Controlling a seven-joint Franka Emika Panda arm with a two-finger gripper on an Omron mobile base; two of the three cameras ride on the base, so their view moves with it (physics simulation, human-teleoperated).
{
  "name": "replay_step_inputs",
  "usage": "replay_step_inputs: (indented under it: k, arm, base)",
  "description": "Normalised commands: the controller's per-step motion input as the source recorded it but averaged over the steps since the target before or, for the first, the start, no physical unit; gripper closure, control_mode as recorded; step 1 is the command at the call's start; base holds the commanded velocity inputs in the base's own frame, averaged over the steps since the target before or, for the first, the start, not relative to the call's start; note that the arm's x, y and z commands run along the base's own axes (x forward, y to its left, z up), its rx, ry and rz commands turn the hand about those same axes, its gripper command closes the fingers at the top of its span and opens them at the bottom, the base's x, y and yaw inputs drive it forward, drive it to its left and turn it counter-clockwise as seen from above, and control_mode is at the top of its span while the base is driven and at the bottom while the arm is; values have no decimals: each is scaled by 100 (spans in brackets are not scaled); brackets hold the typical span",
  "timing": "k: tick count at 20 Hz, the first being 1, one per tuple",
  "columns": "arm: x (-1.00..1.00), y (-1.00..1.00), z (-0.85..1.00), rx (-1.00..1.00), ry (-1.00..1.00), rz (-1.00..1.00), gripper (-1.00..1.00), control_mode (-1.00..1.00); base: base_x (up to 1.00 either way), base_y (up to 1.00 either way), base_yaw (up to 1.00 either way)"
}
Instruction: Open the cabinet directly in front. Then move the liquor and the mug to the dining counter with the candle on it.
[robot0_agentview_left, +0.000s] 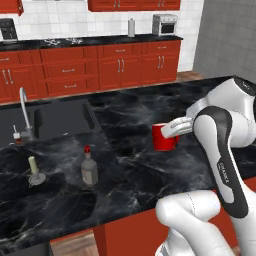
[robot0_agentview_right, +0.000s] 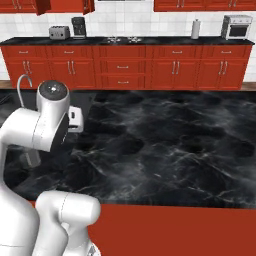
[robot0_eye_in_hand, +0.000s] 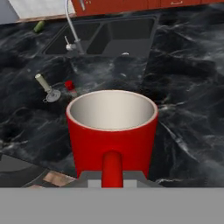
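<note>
On the black, white-veined marble dining counter (robot0_agentview_left: 135, 115), a cream stick candle (robot0_agentview_left: 33, 167) in its grey round-footed holder stands at left, near the sunken sink's silver faucet (robot0_agentview_left: 24, 107). Just beside it is the stubby brownish-grey liquor bottle (robot0_agentview_left: 89, 167), red-capped and without a legible label. At right, the gripper (robot0_eye_in_hand: 112, 173) is clamped tight on the handle of the glossy red mug (robot0_agentview_left: 162, 140), above the counter. "FRANKA" lettering runs down the arm (robot0_agentview_left: 225, 170).

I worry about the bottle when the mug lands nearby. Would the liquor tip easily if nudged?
Probably yes: the liquor stands upright, taller than wide, with a narrow neck, on slick-looking marble dining counter. It might slide first. A fall could reach the candle beside it.
</note>
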Motion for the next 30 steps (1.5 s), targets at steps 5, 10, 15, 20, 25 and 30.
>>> replay_step_inputs:
  k: [5,10,15,20,25,30]
  arm:
    - [21,1,-44,-4,1,8,100,-100]
    - [68,22,-46,-9,-1,0,100,-100]
    - [97,41,-45,-9,-3,0,100,-100]
    - [99,29,-57,-2,-5,0,100,-100]
    - [43,6,-46,0,-11,0,100,-100]
    - [0,0,-19,1,-22,3,100,-100]
  base:
    - [0,0,0]
    - [0,0,0]
    - [0,0,0]
    - [0,0,0]
    - [0,0,0]
    - [0,0,0]
